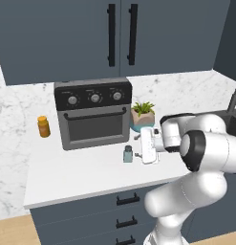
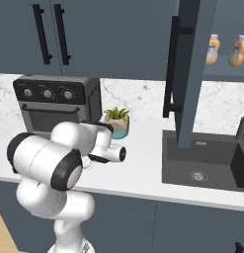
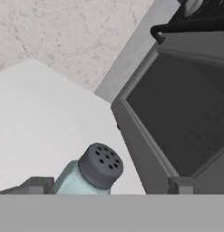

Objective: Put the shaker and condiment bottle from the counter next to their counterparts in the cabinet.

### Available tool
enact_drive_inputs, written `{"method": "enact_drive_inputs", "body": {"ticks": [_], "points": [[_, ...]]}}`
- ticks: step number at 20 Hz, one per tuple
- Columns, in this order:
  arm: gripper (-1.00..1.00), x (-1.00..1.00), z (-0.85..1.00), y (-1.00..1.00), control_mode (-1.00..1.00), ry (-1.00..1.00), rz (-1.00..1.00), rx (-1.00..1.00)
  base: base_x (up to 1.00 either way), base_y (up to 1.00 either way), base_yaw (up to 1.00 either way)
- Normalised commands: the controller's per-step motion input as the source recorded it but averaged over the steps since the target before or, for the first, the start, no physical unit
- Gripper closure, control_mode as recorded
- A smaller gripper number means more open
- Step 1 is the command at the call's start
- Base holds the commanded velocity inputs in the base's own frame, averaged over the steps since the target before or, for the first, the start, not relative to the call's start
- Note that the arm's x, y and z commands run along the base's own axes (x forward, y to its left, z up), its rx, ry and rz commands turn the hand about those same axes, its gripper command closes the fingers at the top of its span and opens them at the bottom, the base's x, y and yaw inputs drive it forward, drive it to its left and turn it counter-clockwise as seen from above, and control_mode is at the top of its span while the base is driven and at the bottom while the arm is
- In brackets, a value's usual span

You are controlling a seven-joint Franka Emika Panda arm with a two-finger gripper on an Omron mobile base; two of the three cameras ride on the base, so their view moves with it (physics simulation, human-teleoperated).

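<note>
The pale blue-grey shaker [image 1: 127, 154] with its dark cap stands on the white counter [image 1: 76, 174] in front of the toaster oven's right corner. My gripper [image 1: 137, 145] is level with it just to its right, pointing left, and open. In the hand view the shaker [image 3: 88, 174] sits low between the wide-apart fingertips [image 3: 38, 185], nearer the left one, with nothing clamped. The cabinet [image 2: 188, 94] hangs open at the right. Two orange condiment bottles [image 2: 213, 49] [image 2: 237, 50] with pale caps stand side by side on its shelf. The yellow-green shaker is out of view.
A dark toaster oven [image 1: 94, 114] stands at the back of the counter, with a potted plant [image 1: 142, 115] to its right and a small all-orange jar [image 1: 43, 127] to its left. A dark sink [image 2: 205, 160] lies under the open cabinet door. A two-handled cabinet [image 1: 122, 33] hangs overhead.
</note>
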Motion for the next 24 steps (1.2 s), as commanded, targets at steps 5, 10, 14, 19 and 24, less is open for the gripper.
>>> {"method": "enact_drive_inputs", "body": {"ticks": [5,10,14,19,24], "points": [[-1.0,0.0,-0.26,0.0,-1.0,0.0,-0.03,-0.04,0.0,0.0,0.0],[-1.0,0.02,-0.09,0.01,-1.0,-0.01,-0.03,-0.03,0.0,0.0,0.0],[-1.0,0.0,0.0,0.09,-1.0,0.0,-0.02,0.0,0.0,0.0,0.0],[-1.0,0.0,0.0,0.13,-1.0,0.0,0.0,0.0,0.0,0.0,0.0],[-1.0,0.0,0.0,0.09,-1.0,0.04,0.0,0.0,0.0,0.0,0.0]]}}
